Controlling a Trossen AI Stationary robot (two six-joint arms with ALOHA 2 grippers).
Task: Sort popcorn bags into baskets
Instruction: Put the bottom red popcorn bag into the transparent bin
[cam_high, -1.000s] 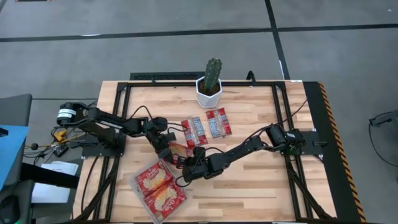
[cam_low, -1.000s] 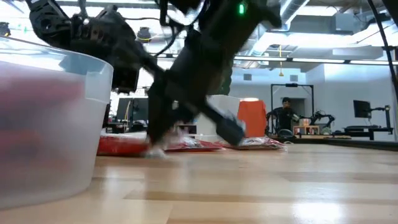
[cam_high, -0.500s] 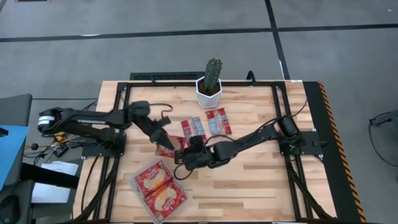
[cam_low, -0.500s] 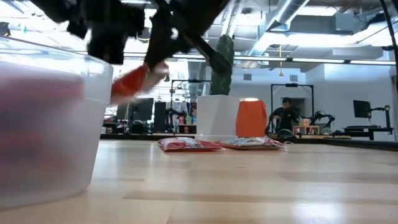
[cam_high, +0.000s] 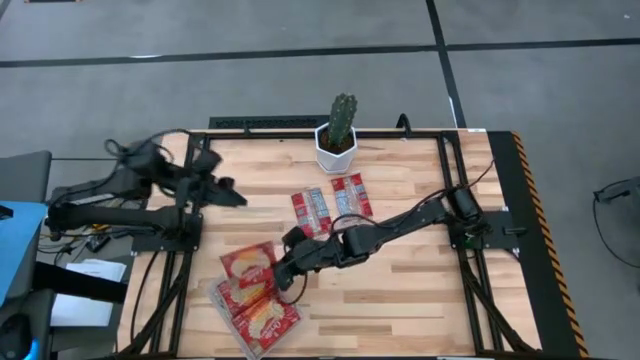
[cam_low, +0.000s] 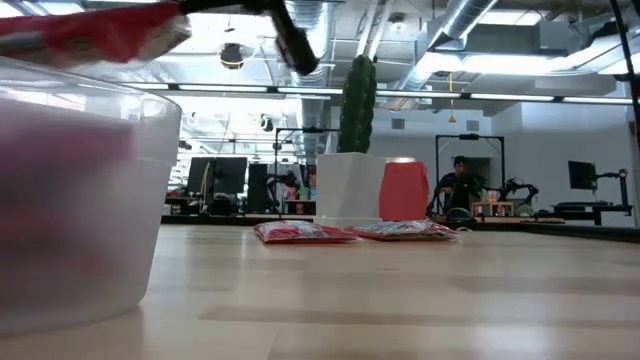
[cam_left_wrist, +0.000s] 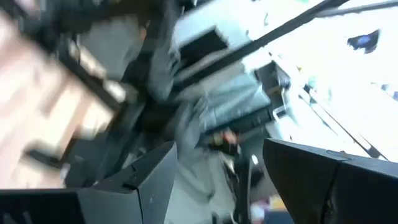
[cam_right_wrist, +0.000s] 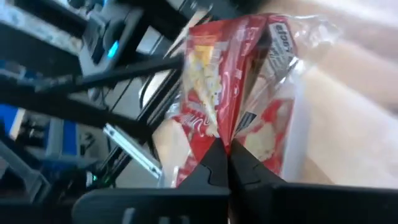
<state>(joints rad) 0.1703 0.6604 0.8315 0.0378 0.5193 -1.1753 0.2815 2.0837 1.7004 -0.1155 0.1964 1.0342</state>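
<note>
My right gripper (cam_high: 283, 272) is shut on a large red popcorn bag with a yellow picture (cam_high: 250, 264), held over the far end of the clear tray (cam_high: 222, 296). The tray holds more large red bags (cam_high: 262, 318). In the low view the held bag (cam_low: 95, 30) is above the tray's wall (cam_low: 90, 200). Two slim red bags with silver middles (cam_high: 312, 210) (cam_high: 351, 196) lie flat on the table. My left gripper (cam_high: 230, 196) is open and empty, raised near the table's left edge; the left wrist view (cam_left_wrist: 217, 186) shows nothing between its fingers. My right gripper pinches the bag's near end (cam_right_wrist: 225, 138) between its two shut fingers (cam_right_wrist: 214, 163). The fingers come from the table's right, slanting down. The bag sticks out ahead of the fingers, creased along its middle, lifted clear above the tray.
A white hexagonal pot with a cactus (cam_high: 338, 137) stands at the table's far edge, behind the two slim bags. A black frame (cam_high: 190, 150) runs round the tabletop. Bare wood lies to the right of the tray (cam_high: 400, 290). A person (cam_low: 460, 185) sits far off in the room.
The large bag has been lifted up from beside the tray's far end to over the tray by my right gripper. My left gripper has drawn back from the bag toward the table's left edge.
</note>
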